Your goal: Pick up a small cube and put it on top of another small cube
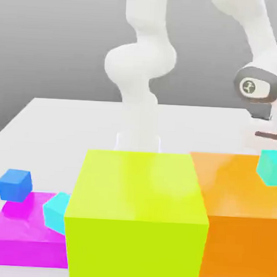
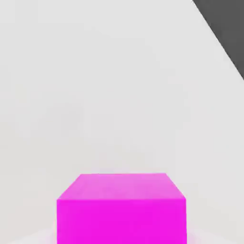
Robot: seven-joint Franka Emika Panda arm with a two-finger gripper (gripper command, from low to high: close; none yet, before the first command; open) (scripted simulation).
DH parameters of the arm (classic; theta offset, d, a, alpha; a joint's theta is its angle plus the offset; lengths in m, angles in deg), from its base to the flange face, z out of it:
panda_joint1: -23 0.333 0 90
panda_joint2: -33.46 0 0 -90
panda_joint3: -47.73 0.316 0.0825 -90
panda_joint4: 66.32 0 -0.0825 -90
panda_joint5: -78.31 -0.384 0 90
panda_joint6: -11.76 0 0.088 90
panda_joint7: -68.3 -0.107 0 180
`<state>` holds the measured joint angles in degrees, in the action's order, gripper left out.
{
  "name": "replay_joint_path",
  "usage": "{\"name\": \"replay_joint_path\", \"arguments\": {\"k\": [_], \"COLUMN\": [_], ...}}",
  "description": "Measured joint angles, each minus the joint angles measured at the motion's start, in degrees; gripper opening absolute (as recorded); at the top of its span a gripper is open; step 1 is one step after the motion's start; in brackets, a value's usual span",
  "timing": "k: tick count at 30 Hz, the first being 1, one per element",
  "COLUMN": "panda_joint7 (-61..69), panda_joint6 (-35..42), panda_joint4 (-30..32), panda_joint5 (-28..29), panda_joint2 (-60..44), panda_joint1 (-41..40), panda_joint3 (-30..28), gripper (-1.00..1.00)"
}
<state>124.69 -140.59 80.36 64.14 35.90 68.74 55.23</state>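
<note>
**Gripper state.** The gripper [image 1: 265, 117] is seen at the exterior view's right, above the orange block [image 1: 239, 226]. The fingers are drawn together. Whether anything is clamped between them cannot be told.

**Location of the work piece.** In the hand view, a magenta cube [image 2: 121, 207] is seen close under the hand, upright on the white table [image 2: 95, 95]. It is judged to be the cube being handled. Other small cubes are seen in the exterior view:
- a blue cube [image 1: 14, 184] at the far edge of the magenta slab [image 1: 18, 234];
- a tilted cyan cube [image 1: 57, 212] between the slab and the yellow block [image 1: 137, 215];
- a second cyan cube [image 1: 271, 166] by the orange block.

**Handling properties (judged).** The cube is expected to be light, rigid and not fragile. Its faces look smooth, so slip under a weak grip should be allowed for.

**Grip point.** Two opposite vertical faces should be taken, centred and at mid-height, with the fingers square to them. Corners and edges should be avoided, as the cube may be twisted on release.
</note>
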Motion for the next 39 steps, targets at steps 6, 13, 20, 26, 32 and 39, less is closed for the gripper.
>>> {"name": "replay_joint_path", "arguments": {"k": [6, 13, 20, 26, 32, 39], "panda_joint7": [3.0, 0.9, -1.0, -1.8, 1.7, 4.1], "panda_joint6": [14.8, 19.1, 18.8, 17.3, 11.7, 5.2], "panda_joint4": [-12.1, -12.6, -8.7, -4.5, 0.9, 2.4], "panda_joint5": [-4.7, 1.7, 9.6, 15.5, 16.6, 13.7], "panda_joint2": [2.2, 4.5, 6.8, 7.9, 4.9, -0.5], "panda_joint1": [-10.2, -21.5, -31.1, -39.6, -42.6, -42.4], "panda_joint3": [-6.2, -12.8, -20.7, -27.6, -31.0, -31.3], "gripper": [-1.00, -1.00, -1.00, -1.00, -1.00, 1.00]}}
